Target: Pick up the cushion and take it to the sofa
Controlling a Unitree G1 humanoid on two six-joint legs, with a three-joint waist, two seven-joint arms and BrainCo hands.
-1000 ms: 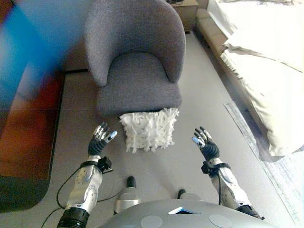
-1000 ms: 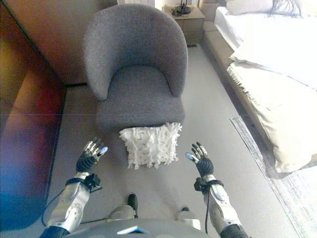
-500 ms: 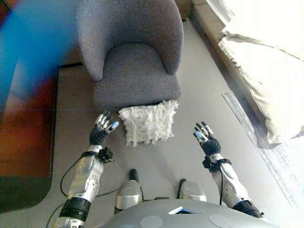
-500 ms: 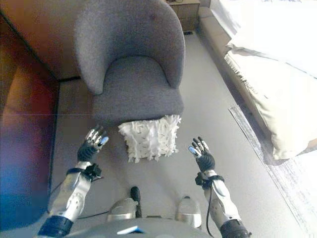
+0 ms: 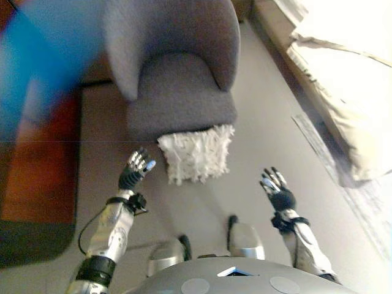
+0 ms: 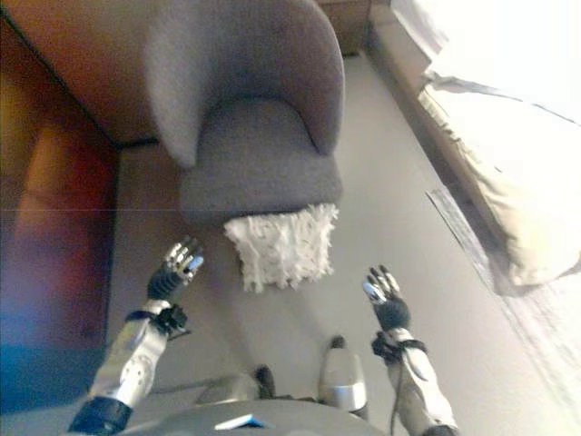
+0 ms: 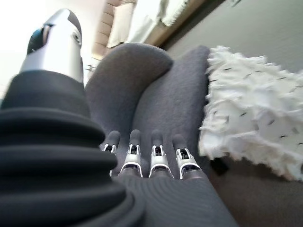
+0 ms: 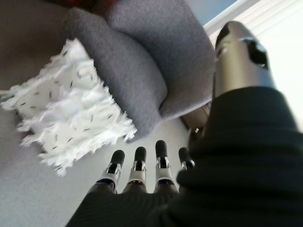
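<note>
Nearest the robot, both hands are raised above the grey floor (image 5: 202, 208) with nothing in them. The left hand (image 5: 136, 171) has its fingers straight and spread, just beside the cushion's left edge but not touching it. The right hand (image 5: 277, 190) is also loose and empty, held well apart from the cushion on its right, with bare carpet between them.

Between the two hands, a little farther out, the shaggy white cushion (image 5: 197, 152) stands on the floor, its back leaning against the front edge of the grey armchair (image 5: 177, 92). Open floor lies in front of the cushion and along both its sides.

Farther right, a pale rug (image 5: 358, 184) borders a bed with a cream cover (image 5: 349, 116) hanging over its side. To the left, a reddish-brown wooden panel (image 6: 54, 218) edges the floor.
</note>
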